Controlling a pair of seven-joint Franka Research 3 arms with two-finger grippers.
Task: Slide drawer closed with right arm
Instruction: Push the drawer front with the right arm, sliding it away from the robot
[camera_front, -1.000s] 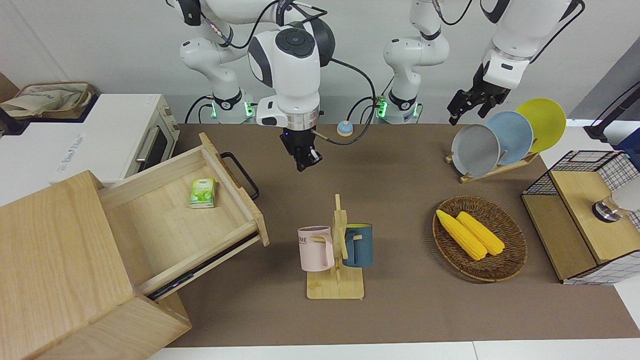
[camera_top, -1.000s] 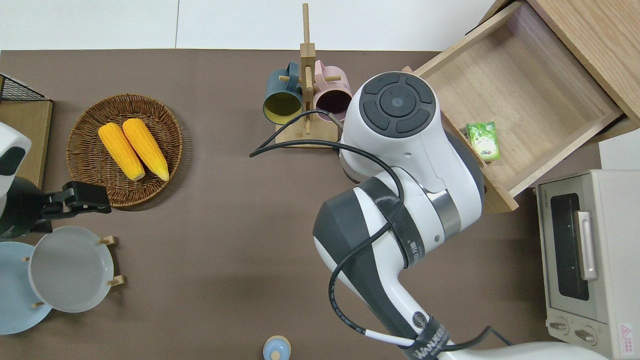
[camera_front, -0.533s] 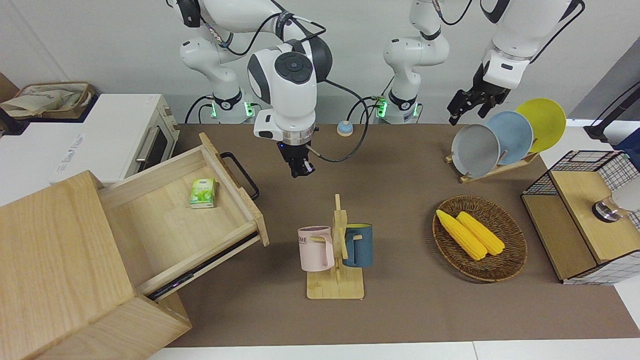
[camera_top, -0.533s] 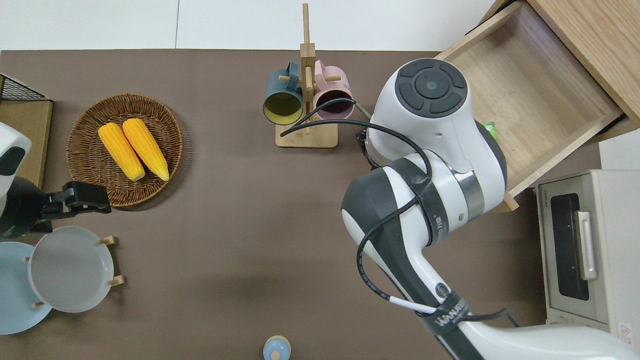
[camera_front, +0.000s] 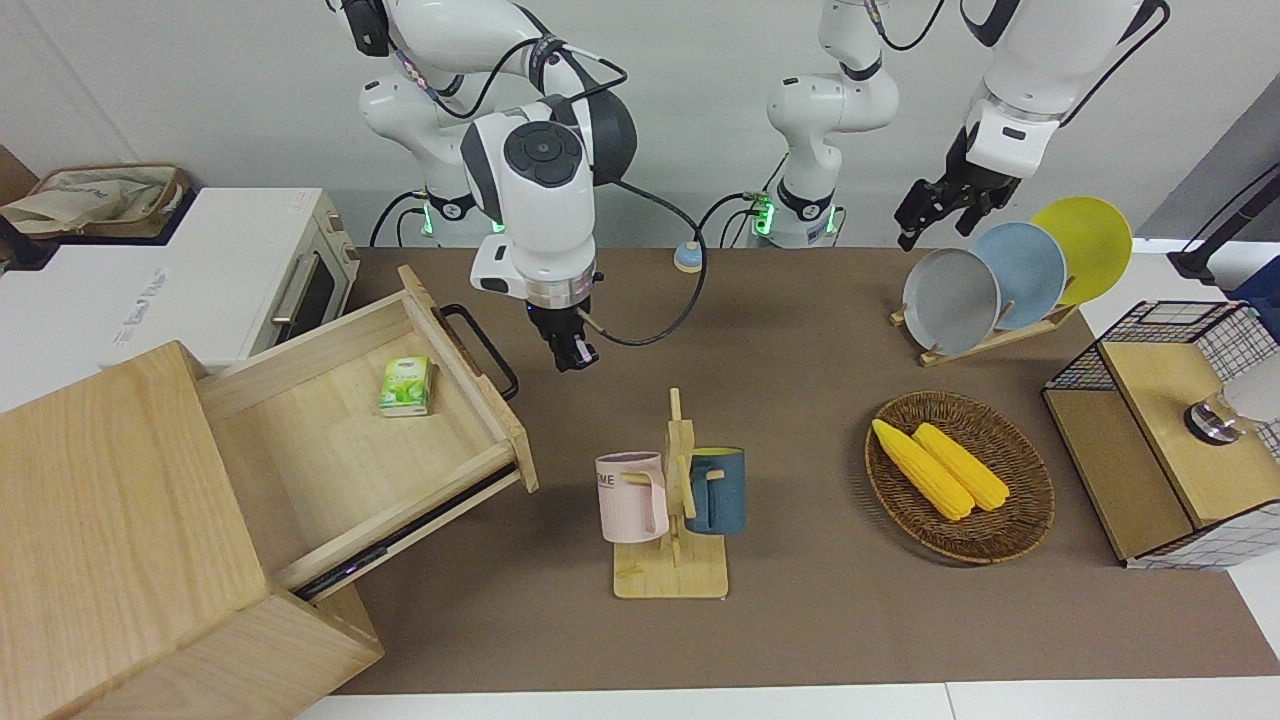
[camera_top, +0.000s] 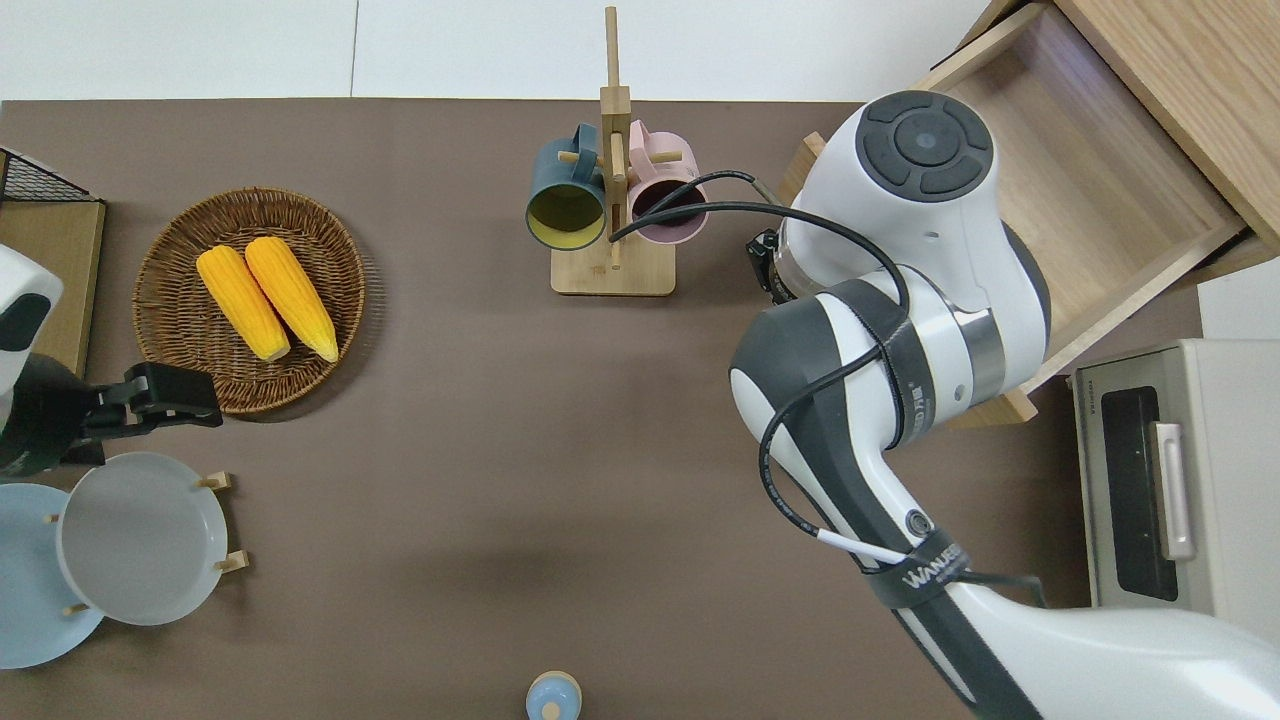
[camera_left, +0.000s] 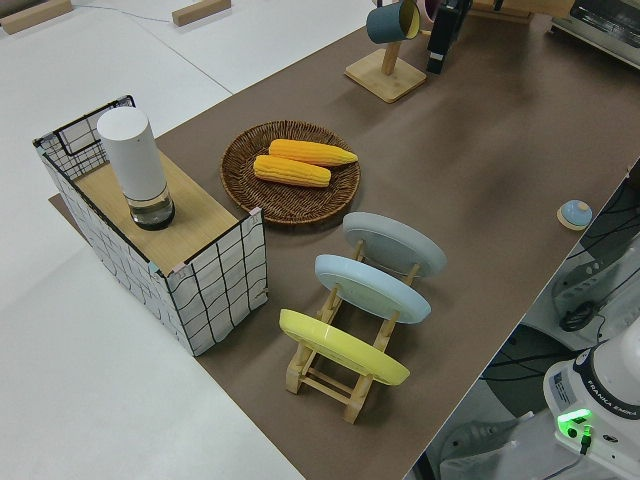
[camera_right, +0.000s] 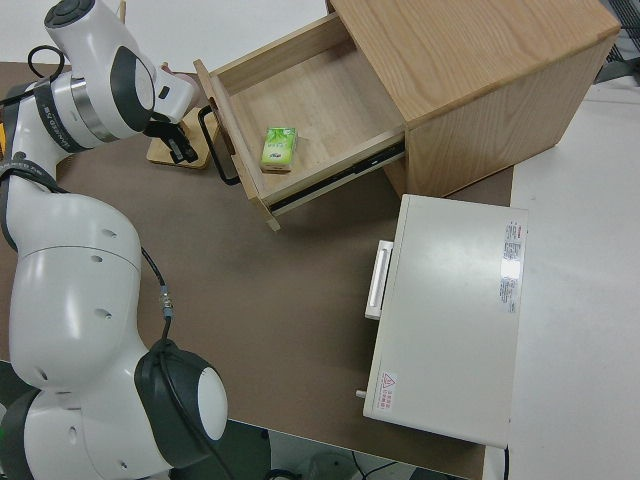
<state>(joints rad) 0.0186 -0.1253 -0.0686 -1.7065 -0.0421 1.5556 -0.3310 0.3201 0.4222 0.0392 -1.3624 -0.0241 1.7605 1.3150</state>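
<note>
- Drawer (camera_front: 350, 430) pulled wide out of the light-wood box (camera_front: 120, 540), at the right arm's end of the worktop (camera_front: 800, 620); same place as a second ago, green packet (camera_front: 405, 386) inside.
- Right gripper (camera_front: 572, 353) now closer to the black loop handle (camera_front: 482, 350) than a second ago, apart from it, pointing down; fingers: cannot tell.
- Left arm parked; left gripper (camera_front: 935, 212) fingers spread, holding nothing.

In the overhead view the right arm (camera_top: 900, 300) is covering its own gripper, the drawer (camera_top: 1060, 190) front and the handle.
</note>
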